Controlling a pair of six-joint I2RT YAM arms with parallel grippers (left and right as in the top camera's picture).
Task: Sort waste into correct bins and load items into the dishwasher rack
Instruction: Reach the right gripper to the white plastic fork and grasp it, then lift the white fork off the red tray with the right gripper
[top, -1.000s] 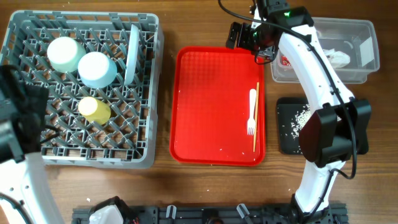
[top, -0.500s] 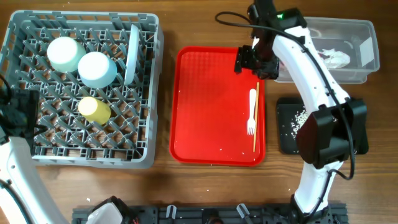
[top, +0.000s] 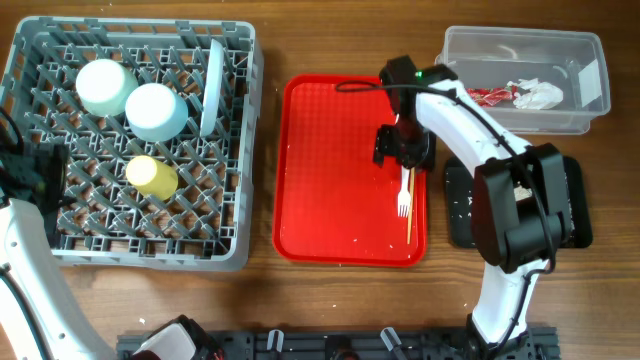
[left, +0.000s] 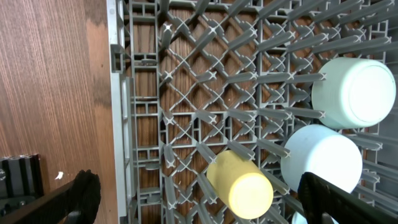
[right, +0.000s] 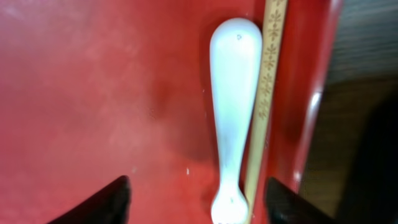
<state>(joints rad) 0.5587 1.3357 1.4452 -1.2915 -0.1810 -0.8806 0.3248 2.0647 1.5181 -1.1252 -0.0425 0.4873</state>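
Observation:
The grey dishwasher rack (top: 140, 252) holds a pale green bowl (top: 103, 86), a pale blue bowl (top: 156, 111), a yellow cup (top: 152, 176) and an upright plate (top: 211, 88). My left gripper (top: 38, 180) hangs open over the rack's left edge. In the left wrist view the yellow cup (left: 240, 185) shows between its fingers, further into the rack. My right gripper (top: 403, 150) is open, low over the white fork (top: 404, 197) and the chopsticks (top: 411, 205) on the red tray. In the right wrist view its fingers (right: 199, 202) flank the fork (right: 233, 112) and a chopstick (right: 266, 93).
The red tray (top: 340, 170) lies in the middle. A clear tub (top: 590, 110) at the back right holds a red wrapper (top: 487, 95) and a white tissue (top: 536, 94). A black tray (top: 574, 205) with rice scraps (top: 461, 206) sits below it, partly under my right arm.
My right gripper has moved from the back edge of the red tray down over the fork. The left arm has shifted slightly.

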